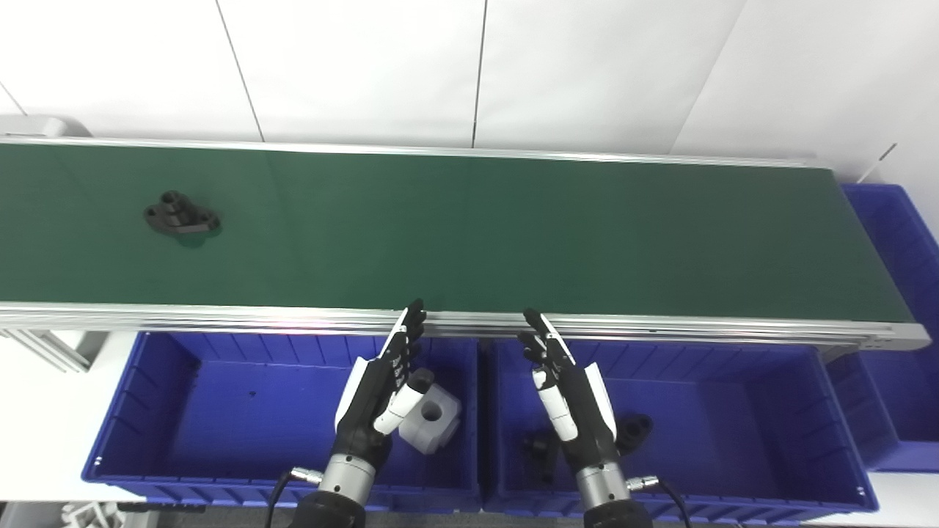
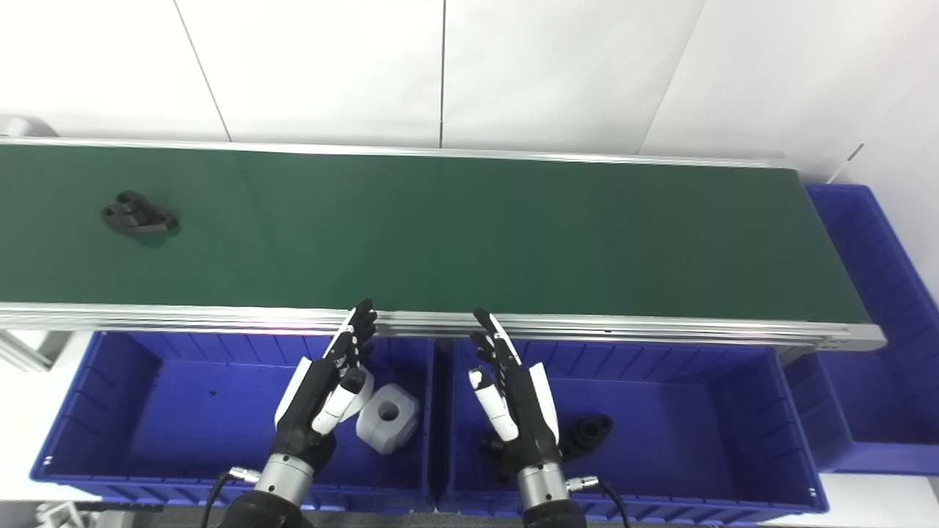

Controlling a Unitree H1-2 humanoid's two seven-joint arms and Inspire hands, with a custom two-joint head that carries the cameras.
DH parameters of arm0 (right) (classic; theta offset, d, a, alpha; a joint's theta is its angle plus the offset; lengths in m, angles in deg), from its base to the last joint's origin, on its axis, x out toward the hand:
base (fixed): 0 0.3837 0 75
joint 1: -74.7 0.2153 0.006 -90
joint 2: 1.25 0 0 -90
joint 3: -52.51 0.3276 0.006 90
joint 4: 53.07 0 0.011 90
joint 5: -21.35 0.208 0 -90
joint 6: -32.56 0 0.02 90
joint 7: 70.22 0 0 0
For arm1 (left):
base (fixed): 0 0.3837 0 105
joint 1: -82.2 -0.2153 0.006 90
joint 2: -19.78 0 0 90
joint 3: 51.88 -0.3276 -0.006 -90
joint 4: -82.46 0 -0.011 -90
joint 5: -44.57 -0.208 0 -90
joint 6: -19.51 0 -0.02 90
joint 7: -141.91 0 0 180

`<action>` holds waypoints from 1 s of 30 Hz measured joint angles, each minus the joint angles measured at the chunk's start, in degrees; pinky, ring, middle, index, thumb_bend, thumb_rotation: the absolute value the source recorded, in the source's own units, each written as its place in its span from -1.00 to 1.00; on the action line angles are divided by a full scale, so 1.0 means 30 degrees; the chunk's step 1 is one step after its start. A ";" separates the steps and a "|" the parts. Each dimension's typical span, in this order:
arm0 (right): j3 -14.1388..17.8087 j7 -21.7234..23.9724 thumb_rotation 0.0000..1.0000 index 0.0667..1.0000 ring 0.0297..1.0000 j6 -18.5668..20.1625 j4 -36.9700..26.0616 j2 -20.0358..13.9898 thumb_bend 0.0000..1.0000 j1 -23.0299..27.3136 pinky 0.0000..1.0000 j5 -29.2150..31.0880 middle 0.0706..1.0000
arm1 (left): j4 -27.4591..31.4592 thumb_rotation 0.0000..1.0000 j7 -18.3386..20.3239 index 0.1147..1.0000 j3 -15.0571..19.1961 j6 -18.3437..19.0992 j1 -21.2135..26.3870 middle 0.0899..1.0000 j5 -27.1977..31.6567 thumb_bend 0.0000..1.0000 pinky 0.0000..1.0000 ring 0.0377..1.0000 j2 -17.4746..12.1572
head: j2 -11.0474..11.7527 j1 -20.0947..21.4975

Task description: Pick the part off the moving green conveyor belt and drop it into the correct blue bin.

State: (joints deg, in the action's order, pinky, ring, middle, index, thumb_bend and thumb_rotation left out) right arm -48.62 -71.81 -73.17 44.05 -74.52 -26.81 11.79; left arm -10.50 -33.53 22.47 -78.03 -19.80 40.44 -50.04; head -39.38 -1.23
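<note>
While both robot hands [image 1: 385, 385] [image 1: 568, 400] hover open-fingered, white wall panels [image 1: 367, 66] back the green conveyor belt [image 1: 513, 235].

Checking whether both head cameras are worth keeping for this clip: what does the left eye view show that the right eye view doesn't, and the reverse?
Only the left eye view: more grey frame by the belt's left end, and the far-right blue bin cut by the edge. Only the right eye view: more of that bin's outer rim, and more white part behind the left hand. Both share: the black part on the green belt, the white part in the left bin, black parts in the right bin, the open right hand.
</note>
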 measured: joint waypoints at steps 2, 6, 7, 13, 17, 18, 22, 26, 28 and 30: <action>0.0015 0.0000 1.00 0.88 0.80 -0.0207 0.0494 -0.0054 0.70 0.0019 0.75 0.0013 0.91 | -0.0311 0.73 -0.0005 0.94 -0.0004 -0.0343 -0.0005 0.98 -0.0027 0.76 0.98 1.00 -0.0016 | 0.0207 -0.0148; 0.0078 0.0001 1.00 0.87 0.80 -0.0540 0.1146 -0.0217 0.67 0.0017 0.75 0.0107 0.92 | -0.0987 0.73 -0.0046 0.94 0.0004 -0.0717 0.0014 0.99 -0.0059 0.80 0.99 1.00 -0.0024 | 0.1286 -0.0789; 0.0105 0.0001 1.00 0.87 0.80 -0.0792 0.1271 -0.0274 0.64 0.0024 0.74 0.0170 0.92 | -0.1198 0.73 -0.0057 0.93 0.0004 -0.0911 0.0016 1.00 -0.0087 0.80 0.99 1.00 -0.0030 | 0.1668 -0.1024; 0.0299 0.0001 1.00 0.85 0.79 -0.1793 0.2321 -0.0532 0.56 0.0228 0.73 0.0513 0.92 | -0.2549 0.74 -0.0379 0.93 0.0007 -0.1906 0.0220 1.00 -0.0550 0.80 0.99 1.00 -0.0052 | 0.2725 -0.1582; 0.0371 0.0003 1.00 0.86 0.79 -0.2314 0.3005 -0.0562 0.55 0.0365 0.73 0.0710 0.92 | -0.3408 0.71 -0.0496 0.90 0.0011 -0.2725 0.0435 0.98 -0.0658 0.79 0.97 0.98 -0.0052 | 0.3251 -0.1816; 0.0377 0.0005 1.00 0.86 0.79 -0.2335 0.3073 -0.0578 0.55 0.0374 0.73 0.0718 0.92 | -0.3574 0.70 -0.0542 0.90 0.0018 -0.2823 0.0479 0.97 -0.0662 0.79 0.96 0.97 -0.0051 | 0.3399 -0.1876; 0.0392 0.0005 1.00 0.86 0.79 -0.2505 0.3465 -0.0640 0.56 0.0532 0.73 0.0789 0.92 | -0.4174 0.68 -0.0704 0.88 0.0039 -0.3436 0.0610 0.95 -0.0696 0.79 0.90 0.96 -0.0051 | 0.3664 -0.2023; 0.0389 -0.0002 1.00 0.86 0.78 -0.2510 0.3726 -0.0739 0.62 0.0721 0.74 0.0780 0.92 | -0.4746 0.67 -0.0864 0.88 0.0035 -0.3788 0.0798 0.94 -0.0840 0.80 0.87 0.94 -0.0051 | 0.4015 -0.2315; 0.0391 -0.0005 1.00 0.86 0.78 -0.2513 0.3745 -0.0741 0.64 0.0776 0.75 0.0791 0.92 | -0.4786 0.65 -0.0866 0.88 0.0029 -0.3840 0.0821 0.94 -0.0887 0.80 0.87 0.93 -0.0051 | 0.4074 -0.2345; 0.0384 -0.0006 1.00 0.87 0.79 -0.2524 0.3848 -0.0745 0.64 0.0829 0.76 0.0792 0.93 | -0.4823 0.65 -0.0870 0.87 0.0029 -0.3967 0.0835 0.93 -0.0891 0.80 0.86 0.92 -0.0051 | 0.4248 -0.2461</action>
State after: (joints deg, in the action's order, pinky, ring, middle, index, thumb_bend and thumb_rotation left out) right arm -47.47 -71.83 -80.74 55.60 -76.76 -24.32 14.17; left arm -24.97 -36.14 22.56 -89.93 -17.30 37.77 -50.19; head -26.64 -8.61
